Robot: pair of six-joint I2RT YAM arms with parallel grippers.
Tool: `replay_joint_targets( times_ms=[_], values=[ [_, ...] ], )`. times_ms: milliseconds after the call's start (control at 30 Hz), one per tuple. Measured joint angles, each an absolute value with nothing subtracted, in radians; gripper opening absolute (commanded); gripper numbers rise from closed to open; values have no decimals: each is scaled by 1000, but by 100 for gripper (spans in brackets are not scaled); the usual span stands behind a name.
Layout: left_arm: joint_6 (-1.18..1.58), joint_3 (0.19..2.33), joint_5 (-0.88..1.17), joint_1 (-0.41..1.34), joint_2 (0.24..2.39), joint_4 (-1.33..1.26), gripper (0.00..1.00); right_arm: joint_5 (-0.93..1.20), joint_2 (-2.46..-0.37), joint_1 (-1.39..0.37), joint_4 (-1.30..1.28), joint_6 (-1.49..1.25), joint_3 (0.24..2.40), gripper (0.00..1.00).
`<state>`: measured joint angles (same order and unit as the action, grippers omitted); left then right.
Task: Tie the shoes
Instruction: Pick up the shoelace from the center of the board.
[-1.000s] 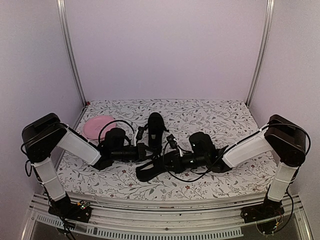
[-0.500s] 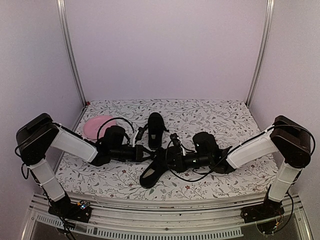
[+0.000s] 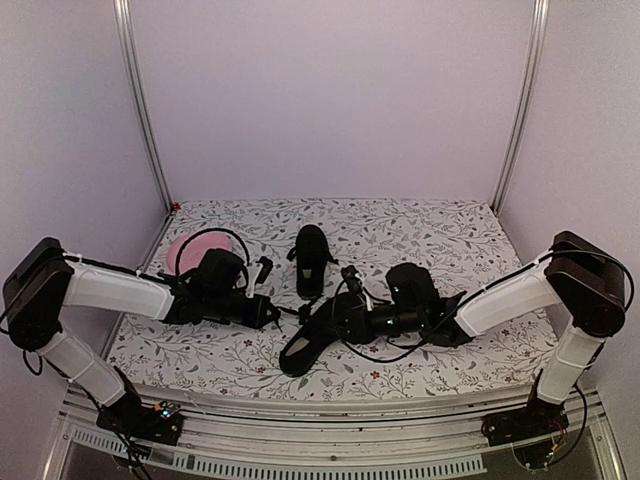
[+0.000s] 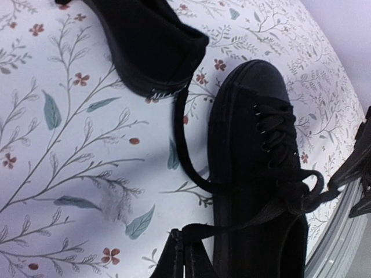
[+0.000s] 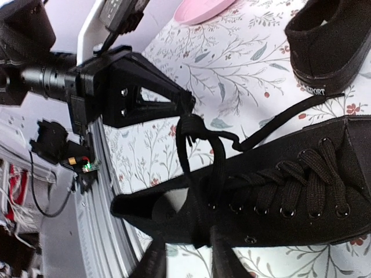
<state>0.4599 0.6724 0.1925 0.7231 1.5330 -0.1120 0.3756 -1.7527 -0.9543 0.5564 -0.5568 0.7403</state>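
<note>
Floral tablecloth (image 3: 450, 240), near shoe (image 3: 303, 345) between the arms
Its lace (image 5: 183, 150) clamped in the left gripper (image 4: 182, 246); right gripper (image 5: 190, 249), cut off at frame bottom, slightly parted; far shoe (image 3: 311, 258) just behind

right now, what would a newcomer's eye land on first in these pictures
First, the black shoe lying near the front middle of the flowered table, with the right arm at it and the left arm drawing away. The left tool pinches a lace of that shoe, and the right tool stands open beside it. Behind them sit the second shoe and, far left, a pink plate.
</note>
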Motion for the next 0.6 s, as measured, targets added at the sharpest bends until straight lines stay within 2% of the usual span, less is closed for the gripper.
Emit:
replay_joint_targets(
  times_ms=[67, 167, 467, 600],
  values=[
    [469, 647, 176, 723, 1502, -90, 0, 371, -1737, -955, 538, -552, 740, 50],
    [483, 606, 195, 722, 1445, -88, 0, 352, -1708, -955, 515, -532, 741, 56],
    [576, 572, 456, 721, 1324, -125, 0, 282, -1649, -955, 403, -471, 800, 65],
    [641, 572, 535, 734, 1325, -150, 0, 282, -1616, -973, 395, -471, 801, 66]
  ],
)
